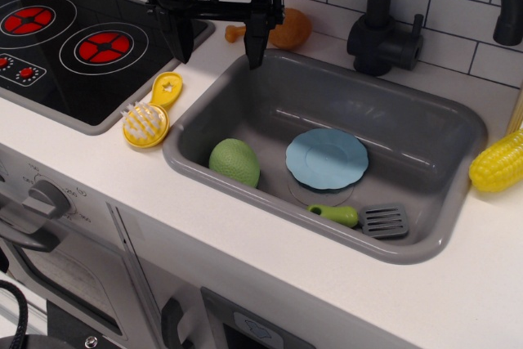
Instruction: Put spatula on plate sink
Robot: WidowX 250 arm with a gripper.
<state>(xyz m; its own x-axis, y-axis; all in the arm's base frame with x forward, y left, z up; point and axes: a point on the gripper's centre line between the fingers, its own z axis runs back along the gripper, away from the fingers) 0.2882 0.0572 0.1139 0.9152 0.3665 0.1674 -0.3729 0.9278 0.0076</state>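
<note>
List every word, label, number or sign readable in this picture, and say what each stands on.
No readable words or numbers.
Small markings around the oven knob: too small and blurred to read.
Symbol on a panel at the bottom edge: cut off, unreadable.
Star-shaped cutout in the yellow brush handle: a sign, not text.

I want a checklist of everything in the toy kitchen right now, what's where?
Surface: white counter with grey sink.
Job's things: spatula lies on the sink floor near the front wall; blue plate lies beside it, bare.
Clutter: green lump in sink; yellow brush, corn, chicken leg on counter.
Grippers: gripper above sink's back-left corner, jaws open, empty.
Cables: nothing seen.
Surroundings: stove, faucet, tiled wall.
</note>
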